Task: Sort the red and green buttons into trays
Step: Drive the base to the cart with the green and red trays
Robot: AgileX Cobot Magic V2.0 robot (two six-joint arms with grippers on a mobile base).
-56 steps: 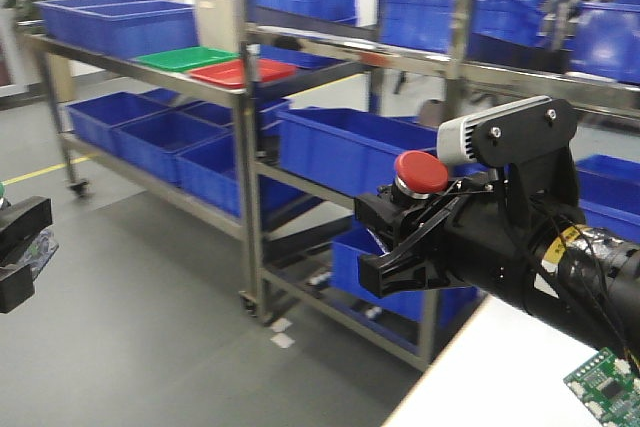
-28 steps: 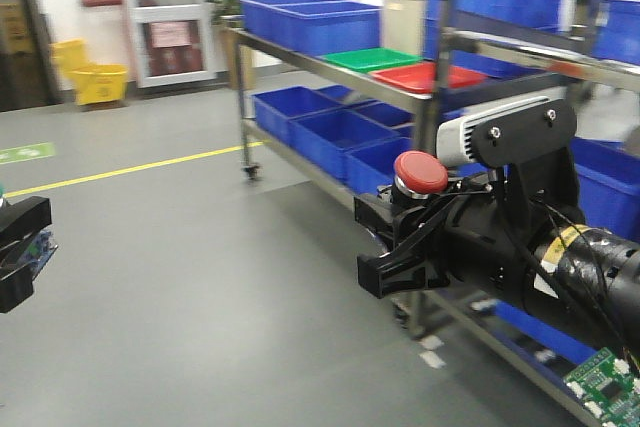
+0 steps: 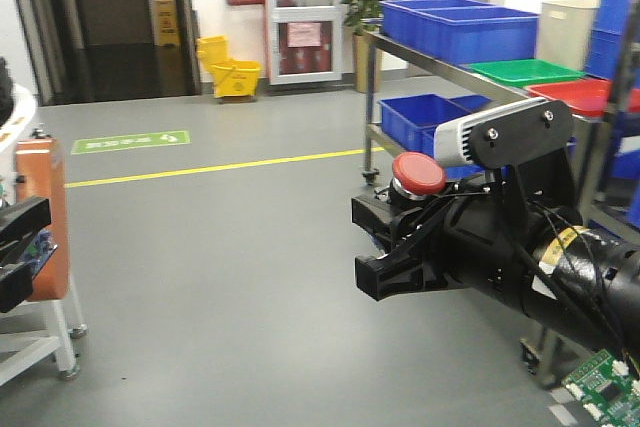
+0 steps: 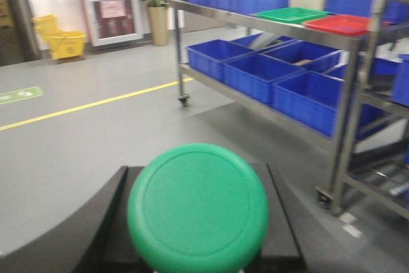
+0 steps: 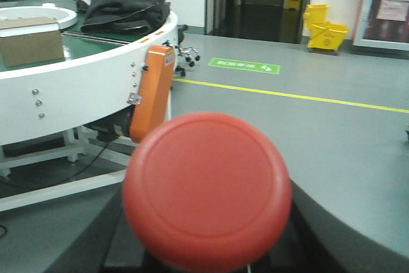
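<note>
The green button (image 4: 198,206) fills the bottom of the left wrist view, gripped beneath its cap between the black fingers of the left gripper (image 3: 22,247). The right gripper (image 3: 385,242) is closed on the red button (image 3: 418,172), cap up, above the grey floor. Well beyond both, the green tray (image 3: 527,71) and red tray (image 3: 590,95) lie side by side on a steel rack (image 3: 369,107), with blue crates (image 3: 460,27) farther along the top shelf.
</note>
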